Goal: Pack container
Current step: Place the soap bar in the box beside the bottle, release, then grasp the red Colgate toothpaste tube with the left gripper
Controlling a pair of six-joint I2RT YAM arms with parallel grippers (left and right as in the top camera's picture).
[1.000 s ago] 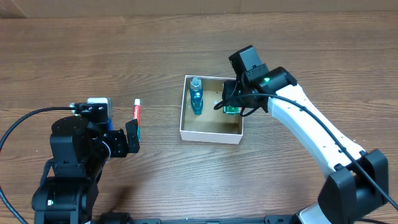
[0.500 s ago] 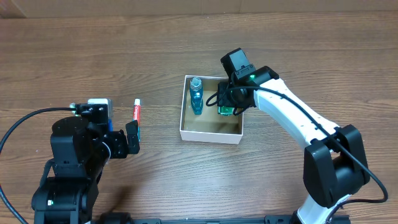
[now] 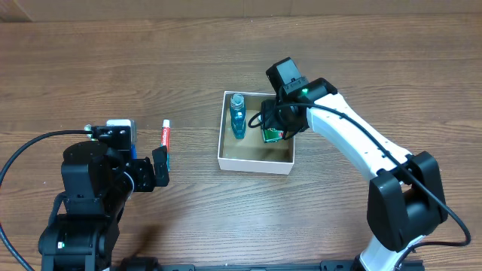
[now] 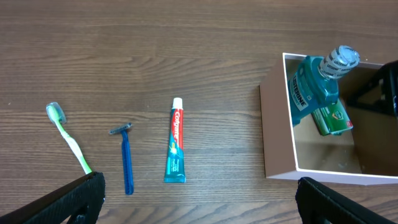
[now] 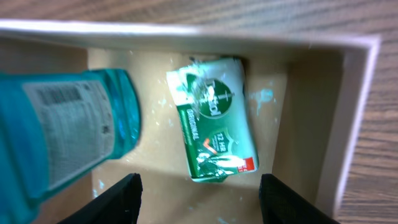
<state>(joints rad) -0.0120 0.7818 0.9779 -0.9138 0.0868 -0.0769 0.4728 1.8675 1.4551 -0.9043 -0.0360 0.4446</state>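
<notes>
Mouthwash bottle [image 5: 68, 124] — blurred, edge-cropped

my left arm [image 3: 90, 181] folded back close to base | left gripper [image 4: 200, 200] fingers spread wide, holding nothing | my right arm [image 3: 363, 141] stretched forward and inward, wrist tipped down | right gripper [image 5: 199, 194] fingers apart, empty

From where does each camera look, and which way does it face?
Overhead: above the table, straight down; left arm, right arm and the container show.
Left wrist: on that arm, facing down over toothbrush, razor, toothpaste and container; left gripper tips at bottom corners.
Right wrist: on that arm, facing down into the container at green packet and blue bottle; right gripper tips below.
Shared: all three show bottle and packet.
</notes>
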